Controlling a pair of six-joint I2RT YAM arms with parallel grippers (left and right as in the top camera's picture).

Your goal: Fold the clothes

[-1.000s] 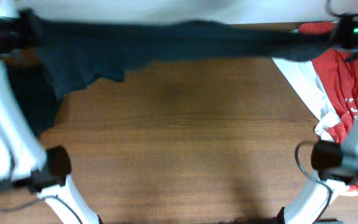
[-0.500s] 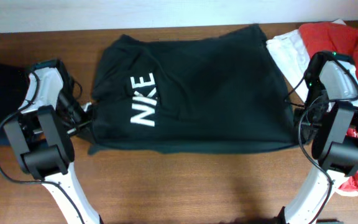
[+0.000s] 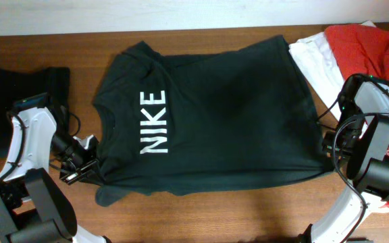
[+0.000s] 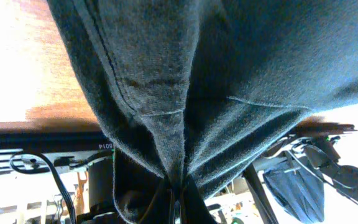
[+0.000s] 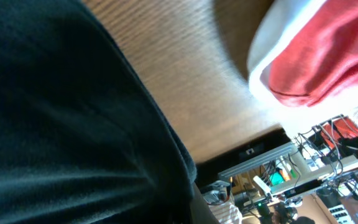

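The black T-shirt lies spread on the wooden table, white NIKE lettering facing up, collar to the left and hem to the right. My left gripper is shut on the shirt's near left edge by the sleeve. In the left wrist view the dark cloth gathers into the jaws. My right gripper is at the shirt's near right hem corner. In the right wrist view the black cloth runs into the jaws, which it mostly hides.
A red shirt and a white garment lie at the back right, also showing in the right wrist view. A dark folded garment lies at the left. Bare wood runs along the front edge.
The shirt was held up stretched along the far edge, then laid down. Both arms have since drawn it toward the front, and it lies flatter with the full lettering showing.
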